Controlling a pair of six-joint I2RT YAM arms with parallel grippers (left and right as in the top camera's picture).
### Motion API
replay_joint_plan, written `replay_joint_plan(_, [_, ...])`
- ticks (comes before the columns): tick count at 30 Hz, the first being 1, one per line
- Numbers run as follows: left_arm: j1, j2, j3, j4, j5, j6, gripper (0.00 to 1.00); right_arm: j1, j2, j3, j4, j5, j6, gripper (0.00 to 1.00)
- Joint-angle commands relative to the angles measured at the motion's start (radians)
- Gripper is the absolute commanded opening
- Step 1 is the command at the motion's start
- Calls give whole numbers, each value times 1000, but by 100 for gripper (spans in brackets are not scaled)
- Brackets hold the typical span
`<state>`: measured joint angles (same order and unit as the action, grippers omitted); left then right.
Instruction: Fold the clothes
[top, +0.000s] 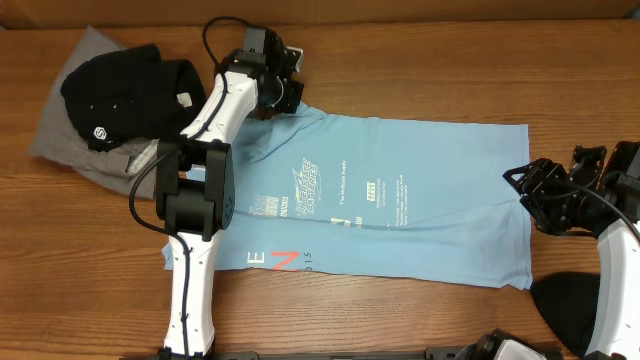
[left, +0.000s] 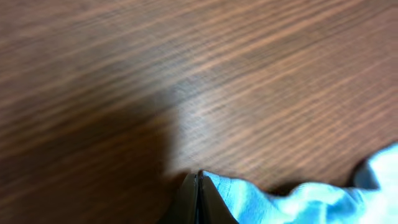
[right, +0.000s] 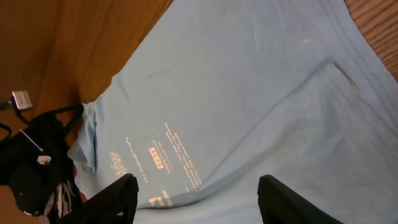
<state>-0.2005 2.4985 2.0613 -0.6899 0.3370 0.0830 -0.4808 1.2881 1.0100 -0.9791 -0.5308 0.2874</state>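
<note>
Left hand (left: 198, 190) is pressed together, pinching the bunched top-left corner of the big light blue T-shirt with white print (top: 420, 180); right hand (right: 198, 185) is spread wide over the shirt's opposite edge. Three garments counted: the blue one flat mid wooden bench (top: 450, 60), plus a crumpled black shirt (top: 120, 85) on a grey shirt (top: 55, 135) beside it. The dark cloth (top: 568, 305) bottom-right is cut off, so I can't identify it.
</note>
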Motion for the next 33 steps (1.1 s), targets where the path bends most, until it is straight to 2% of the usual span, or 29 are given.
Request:
replay_joint_plan(1, [10,-30,37,-32,107,7,4,4,-9,24,3,7,-8,65])
replay_joint_plan(9, [9,-89,43,-138,134,6,4,4,-9,24,3,7,-8,65])
replay_joint_plan(20, [3,-170,43,-200,132,7,4,4,-9,24,3,7,-8,65])
replay_joint_plan(23, [-10,-172,42,-236,44,7,4,4,-9,24,3,6,-8,65])
replay_joint_plan(24, [-14,-170,42,-235,-26,7,6,4,-9,24,3,6,-8,65])
replay_joint_plan(26, [-19,-164,40,-212,-150,7,30,4,-9,24,3,6,-8,65])
replay_joint_plan(28, [-20,-151,34,-171,-183,7,44,4,-9,24,4,7,-8,65])
replay_joint_plan(30, [-20,-127,34,-149,-177,7,52,4,-9,24,4,7,-8,65])
replay_joint_plan(33, [-21,-80,34,-122,-128,7,53,4,-9,24,3,7,-8,65])
